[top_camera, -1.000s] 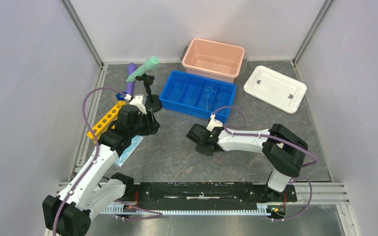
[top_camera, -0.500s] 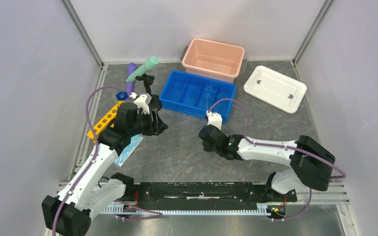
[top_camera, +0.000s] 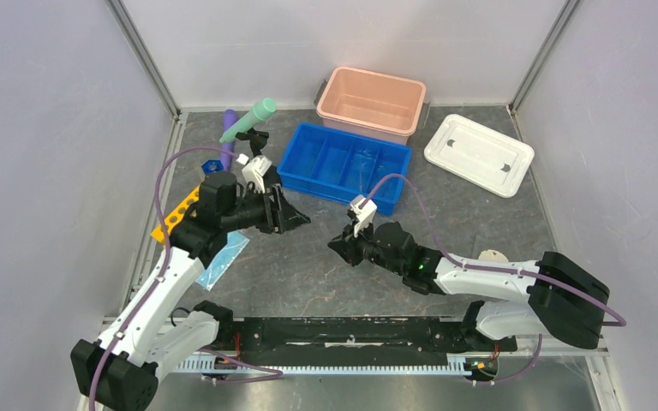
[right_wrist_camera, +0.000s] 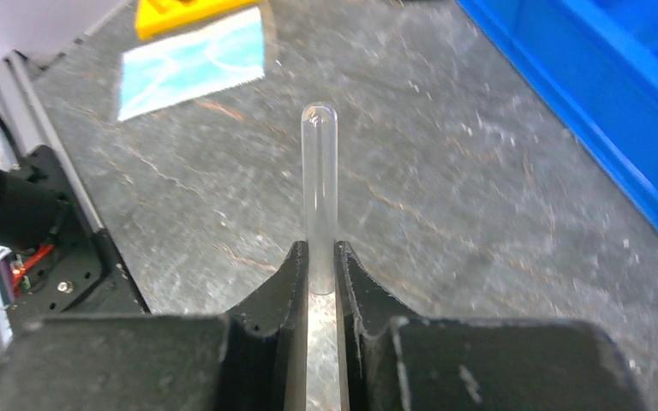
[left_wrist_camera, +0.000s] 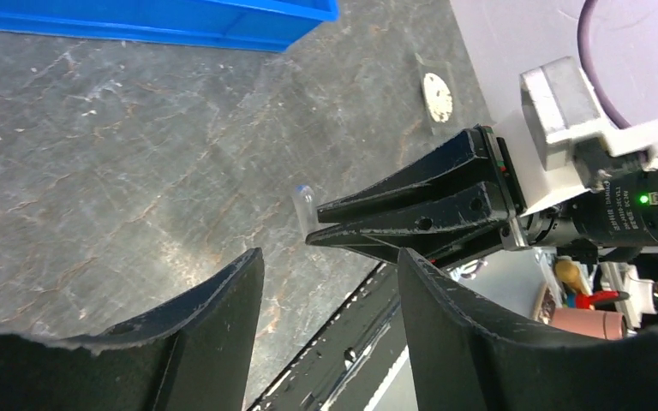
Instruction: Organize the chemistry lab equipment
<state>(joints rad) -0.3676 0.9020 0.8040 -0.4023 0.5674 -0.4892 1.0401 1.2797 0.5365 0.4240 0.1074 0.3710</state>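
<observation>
My right gripper (right_wrist_camera: 320, 259) is shut on a thin clear glass tube (right_wrist_camera: 319, 184), which sticks out past the fingertips above the grey table. In the top view the right gripper (top_camera: 339, 245) points left toward my left gripper (top_camera: 298, 217). The left gripper (left_wrist_camera: 329, 257) is open and empty, and its wrist view shows the tube's rounded tip (left_wrist_camera: 304, 204) just beyond its fingers. Behind the left arm lie the yellow tube rack (top_camera: 176, 214) and light-blue mask (top_camera: 223, 257). Mint-green tube (top_camera: 249, 119), purple tube (top_camera: 228, 137), black clamp stand (top_camera: 258, 142) and blue funnel (top_camera: 212, 164) sit at the back left.
A blue divided tray (top_camera: 347, 163) stands at the back centre, close to both grippers. Behind it is a pink bin (top_camera: 370, 103), and its white lid (top_camera: 478, 154) lies at the back right. Metal frame posts and grey walls bound the table.
The right arm has risen and turned its gripper leftward with the tube. The left gripper has moved right toward it and opened wider.
</observation>
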